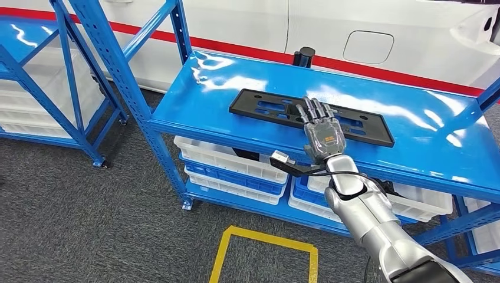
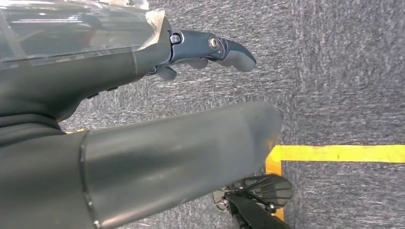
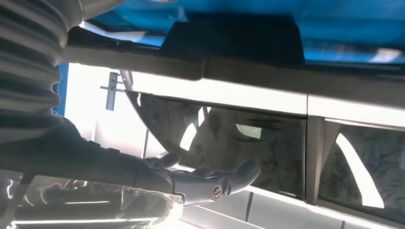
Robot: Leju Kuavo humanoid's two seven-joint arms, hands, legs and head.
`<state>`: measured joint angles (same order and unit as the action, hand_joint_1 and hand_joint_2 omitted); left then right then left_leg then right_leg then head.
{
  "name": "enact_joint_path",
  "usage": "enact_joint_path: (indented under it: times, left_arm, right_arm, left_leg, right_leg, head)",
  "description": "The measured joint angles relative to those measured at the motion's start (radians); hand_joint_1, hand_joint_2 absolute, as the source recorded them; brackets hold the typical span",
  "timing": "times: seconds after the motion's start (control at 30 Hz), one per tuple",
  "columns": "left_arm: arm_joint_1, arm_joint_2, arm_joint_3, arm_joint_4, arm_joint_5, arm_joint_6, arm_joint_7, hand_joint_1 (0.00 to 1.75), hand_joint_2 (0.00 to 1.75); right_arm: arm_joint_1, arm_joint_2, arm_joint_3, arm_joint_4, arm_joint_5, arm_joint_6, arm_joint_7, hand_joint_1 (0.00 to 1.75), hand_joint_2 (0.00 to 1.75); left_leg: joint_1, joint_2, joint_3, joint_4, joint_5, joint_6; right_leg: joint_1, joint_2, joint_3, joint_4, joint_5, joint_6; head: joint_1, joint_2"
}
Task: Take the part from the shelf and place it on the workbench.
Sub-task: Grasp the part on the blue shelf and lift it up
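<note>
**Right hand over the part on the shelf**

Head view: The part [image 1: 311, 116], a long flat black plate with cut-outs, lies on the top board of the blue shelf [image 1: 413, 127], near the front edge. The right hand [image 1: 321, 131] reaches in from below, palm down, fingers stretched and slightly apart, their tips on or just above the part's middle; whether they touch it I cannot tell. It grips nothing. White bins [image 1: 233, 165] sit on the lower boards. A second blue rack [image 1: 71, 76] stands to the left, and a yellow floor line [image 1: 265, 239] marks the grey carpet in front. A white wall with a red stripe [image 1: 377, 69] runs behind.

Left wrist view: The left hand [image 2: 205, 52] hangs over the carpet, fingers loosely extended, holding nothing. A yellow line [image 2: 339, 153] crosses the floor.

Right wrist view: The right hand's dark fingers [image 3: 224, 179] lie extended and apart, empty. The view is dim, and a blue surface [image 3: 344, 24] shows past a dark edge.
</note>
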<state>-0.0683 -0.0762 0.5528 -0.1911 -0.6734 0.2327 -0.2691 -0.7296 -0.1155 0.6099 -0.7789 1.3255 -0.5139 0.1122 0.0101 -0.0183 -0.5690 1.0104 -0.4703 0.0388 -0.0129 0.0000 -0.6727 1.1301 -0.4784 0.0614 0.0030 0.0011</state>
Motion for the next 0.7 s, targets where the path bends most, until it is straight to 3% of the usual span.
enact_joint_path:
  times: [0.07,0.13,0.23,0.27,0.33,0.4,0.43,0.47,0.53,0.6,0.7]
  left_arm:
    - [-0.001,-0.001,0.0,0.0,0.0,0.0,0.0,0.0,0.0]
    - [-0.001,-0.002,0.0,0.0,0.0,0.0,0.0,0.0,0.0]
    - [0.0,0.0,0.0,0.0,0.0,0.0,0.0,0.0,0.0]
    - [-0.001,0.0,0.0,0.0,0.0,0.0,0.0,0.0,0.0]
    - [0.0,0.0,0.0,0.0,0.0,0.0,0.0,0.0,0.0]
    - [0.003,0.0,0.0,0.001,0.0,0.001,-0.001,0.0,0.0]
    - [0.004,0.001,0.0,0.001,0.001,0.001,-0.002,0.0,0.0]
    - [0.004,0.001,0.0,0.001,0.001,0.0,-0.003,0.0,0.0]
    - [0.004,0.004,0.0,0.001,0.001,-0.005,-0.004,0.0,0.0]
    - [0.003,0.007,0.0,0.002,0.001,-0.014,-0.004,0.0,0.0]
    - [0.004,0.012,0.0,0.002,0.003,-0.018,-0.004,0.0,0.0]
  right_arm:
    - [-0.002,-0.001,-0.003,-0.001,0.0,0.0,0.0,0.0,1.75]
    - [-0.003,-0.001,-0.004,-0.002,0.001,0.0,0.001,0.0,1.75]
    - [-0.004,-0.002,-0.006,-0.006,0.002,0.0,0.005,0.0,1.75]
    - [-0.005,-0.002,-0.007,-0.007,0.003,0.0,0.006,0.0,1.75]
    - [-0.006,-0.002,-0.007,-0.008,0.005,0.0,0.01,0.0,1.75]
    - [-0.003,-0.002,-0.01,-0.008,0.006,0.006,0.016,0.0,1.75]
    - [-0.001,-0.002,-0.013,-0.008,0.006,0.014,0.022,0.0,1.75]
    - [-0.001,-0.002,-0.017,-0.008,0.007,0.028,0.029,0.0,1.75]
    - [-0.003,-0.004,-0.03,-0.007,0.011,0.061,0.05,0.0,1.75]
    - [-0.009,-0.009,-0.044,-0.004,0.019,0.086,0.066,0.0,1.75]
    - [-0.014,-0.016,-0.061,0.009,0.03,0.096,0.075,0.0,1.75]
  left_leg:
    - [-0.004,-0.003,0.009,0.0,-0.011,-0.009]
    - [-0.006,-0.004,0.013,-0.002,-0.018,-0.017]
    - [-0.003,0.001,0.003,0.026,-0.041,-0.031]
    - [-0.001,0.003,-0.018,0.07,-0.061,-0.036]
    - [0.003,0.008,-0.091,0.203,-0.111,-0.044]
    - [0.006,0.011,-0.154,0.284,-0.119,-0.051]
    - [0.008,0.013,-0.156,0.266,-0.091,-0.053]
    - [0.011,0.015,-0.14,0.211,-0.049,-0.054]
    - [0.014,0.019,-0.081,0.074,0.022,-0.053]
    - [0.011,0.018,-0.05,0.014,0.036,-0.045]
    - [0.006,0.015,-0.043,0.006,0.032,-0.021]
  right_leg:
    - [0.007,0.0,0.051,-0.107,0.044,-0.008]
    - [0.013,0.001,0.064,-0.125,0.048,-0.023]
    - [-0.001,0.001,0.078,-0.134,0.046,-0.045]
    - [-0.006,0.001,0.085,-0.136,0.043,-0.053]
    - [-0.005,0.0,0.095,-0.136,0.034,-0.064]
    - [-0.004,0.001,0.103,-0.136,0.026,-0.067]
    - [-0.004,0.001,0.108,-0.136,0.021,-0.065]
    - [-0.006,0.001,0.115,-0.135,0.016,-0.061]
    - [-0.003,0.002,0.127,-0.133,0.003,-0.05]
    - [0.003,0.002,0.131,-0.134,-0.005,-0.038]
    - [0.004,0.001,0.131,-0.133,-0.012,-0.022]
  head:
    - [0.0,0.0]
    - [-0.001,0.0]
    - [-0.002,0.0]
    - [-0.004,0.0]
    - [-0.006,0.0]
    - [-0.006,0.0]
    - [-0.006,0.0]
    - [-0.006,0.0]
    - [-0.007,0.0]
    - [-0.007,0.0]
    - [-0.007,0.0]
